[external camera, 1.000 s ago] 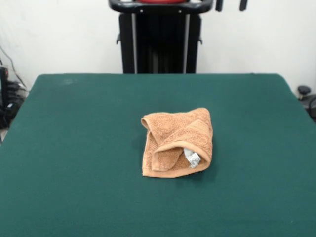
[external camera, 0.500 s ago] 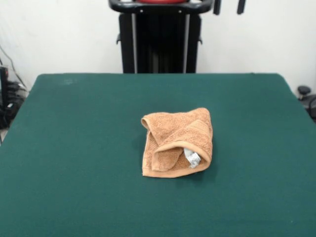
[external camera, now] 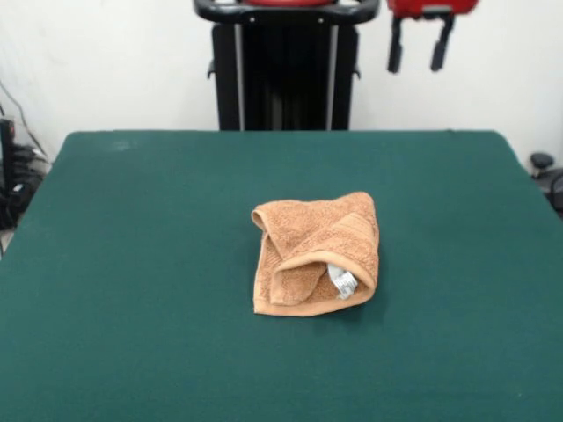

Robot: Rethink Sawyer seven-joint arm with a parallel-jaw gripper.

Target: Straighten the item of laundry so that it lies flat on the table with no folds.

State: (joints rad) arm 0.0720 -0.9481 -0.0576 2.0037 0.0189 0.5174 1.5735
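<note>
The orange-brown terry towel lies folded over itself near the middle of the dark green table. Its top layers overlap, and a small white label pokes out near its front right edge. My gripper hangs high at the top of the front view, above the table's far edge and to the right of the pedestal. Its two black fingers point down with a gap between them, open and empty, far from the towel.
The black pedestal stands behind the table's far edge. Cables and dark equipment sit off the left side, and a dark object sits off the right side.
My gripper has come down into view at the top; before only its fingertips showed at the edge. The towel has not moved.
</note>
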